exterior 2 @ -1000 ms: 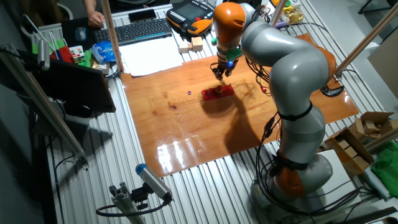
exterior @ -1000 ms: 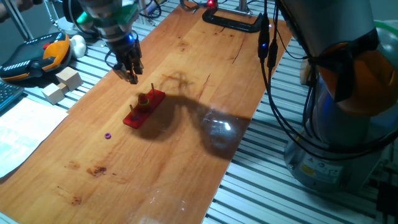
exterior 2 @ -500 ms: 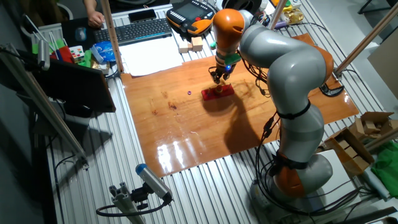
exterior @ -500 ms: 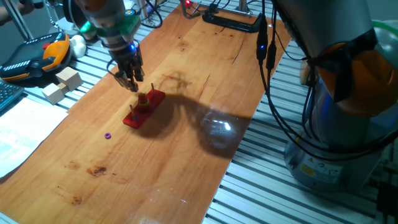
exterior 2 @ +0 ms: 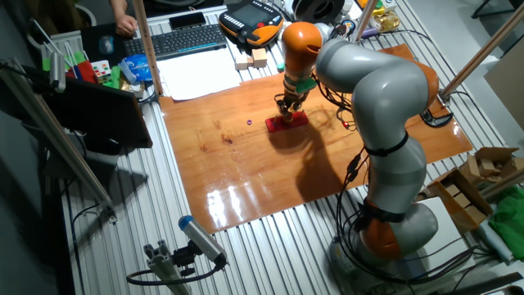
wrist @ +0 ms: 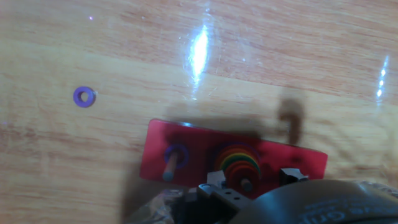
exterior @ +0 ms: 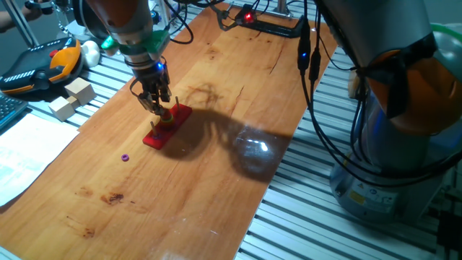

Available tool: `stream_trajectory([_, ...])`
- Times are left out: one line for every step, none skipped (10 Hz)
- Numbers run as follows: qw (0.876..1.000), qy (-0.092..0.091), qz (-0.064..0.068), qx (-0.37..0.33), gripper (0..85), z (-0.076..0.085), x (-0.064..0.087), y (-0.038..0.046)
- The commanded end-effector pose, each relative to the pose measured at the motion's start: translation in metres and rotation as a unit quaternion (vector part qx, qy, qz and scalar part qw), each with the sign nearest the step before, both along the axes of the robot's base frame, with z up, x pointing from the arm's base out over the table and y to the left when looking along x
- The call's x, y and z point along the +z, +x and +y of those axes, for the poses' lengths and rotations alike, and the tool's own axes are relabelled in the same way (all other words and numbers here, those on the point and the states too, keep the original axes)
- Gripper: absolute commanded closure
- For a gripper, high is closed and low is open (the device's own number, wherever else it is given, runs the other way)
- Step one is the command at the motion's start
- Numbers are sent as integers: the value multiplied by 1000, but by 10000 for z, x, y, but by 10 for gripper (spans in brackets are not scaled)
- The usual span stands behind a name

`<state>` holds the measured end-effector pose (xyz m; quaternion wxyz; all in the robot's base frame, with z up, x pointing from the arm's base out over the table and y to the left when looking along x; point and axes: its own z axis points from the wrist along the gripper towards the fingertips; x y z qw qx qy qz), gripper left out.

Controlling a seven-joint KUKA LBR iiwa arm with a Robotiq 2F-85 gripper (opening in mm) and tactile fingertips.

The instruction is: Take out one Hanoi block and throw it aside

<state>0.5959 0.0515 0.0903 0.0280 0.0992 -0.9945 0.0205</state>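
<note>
Gripper just above ring stack on red base. Jaws apart, holding nothing. Purple ring lying loose on table.

No legible text, label, brand, number or sign in any view except partial lettering "Gri…" on the gripper; the keyboard and the handheld control unit at the table's far edge are too small and blurred to read; the red base carries no marking.
</note>
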Motion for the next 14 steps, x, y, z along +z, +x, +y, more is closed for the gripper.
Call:
stream_trajectory([1000, 2, 0, 0, 357, -1, -17, 4])
stream_trajectory([1000, 3, 0, 0, 357, 0, -34, 7])
stream_trajectory([1000, 5, 0, 0, 357, 4, -47, 7])
stream_trajectory([1000, 7, 0, 0, 357, 10, -61, 2])
stream_trajectory([1000, 8, 0, -1, 360, 11, -68, -2])
stream_trajectory([1000, 9, 1, -1, 363, 7, -75, -4])
stream_trajectory([1000, 11, 1, -1, 367, 6, -83, -6])
stream_trajectory([1000, 11, 1, -1, 370, 6, -87, -7])
stream_trajectory([1000, 11, 1, -1, 370, 8, -89, -7])
stream_trajectory([1000, 11, 1, -1, 373, 9, -92, -9])
stream_trajectory([1000, 12, 1, -1, 377, 10, -96, -12])
stream_trajectory([1000, 14, 1, -2, 380, 12, -108, -21])
stream_trajectory([1000, 15, 1, -2, 387, 13, -109, -23])
stream_trajectory([1000, 15, 2, -2, 393, 13, -110, -23])
